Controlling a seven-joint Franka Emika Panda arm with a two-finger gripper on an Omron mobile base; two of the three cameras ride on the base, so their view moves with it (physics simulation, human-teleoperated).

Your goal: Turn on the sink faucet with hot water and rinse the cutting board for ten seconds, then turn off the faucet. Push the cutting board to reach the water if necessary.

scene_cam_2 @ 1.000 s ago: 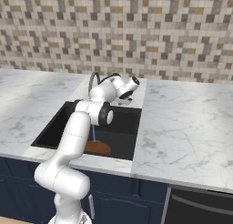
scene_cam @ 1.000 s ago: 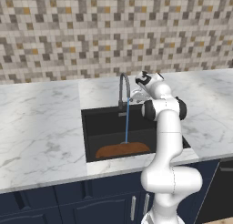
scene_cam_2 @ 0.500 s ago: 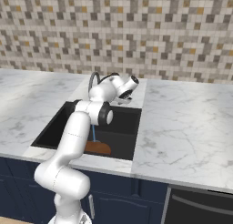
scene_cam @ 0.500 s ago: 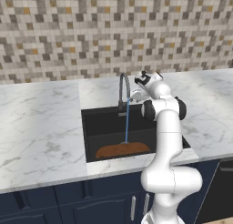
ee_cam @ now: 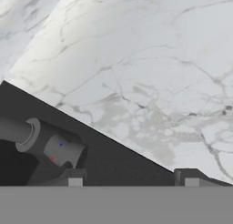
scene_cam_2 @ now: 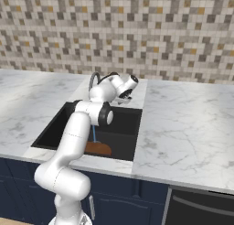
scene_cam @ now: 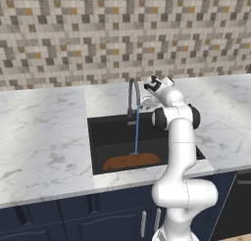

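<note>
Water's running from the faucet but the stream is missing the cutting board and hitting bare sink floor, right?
Right. The left base view shows the water from the sink faucet landing just behind the cutting board, on the bare floor of the sink.

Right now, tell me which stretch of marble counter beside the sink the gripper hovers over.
The strip behind the sink, against the tiled wall: the gripper hangs there, beside the sink faucet, not over either side stretch.
</note>
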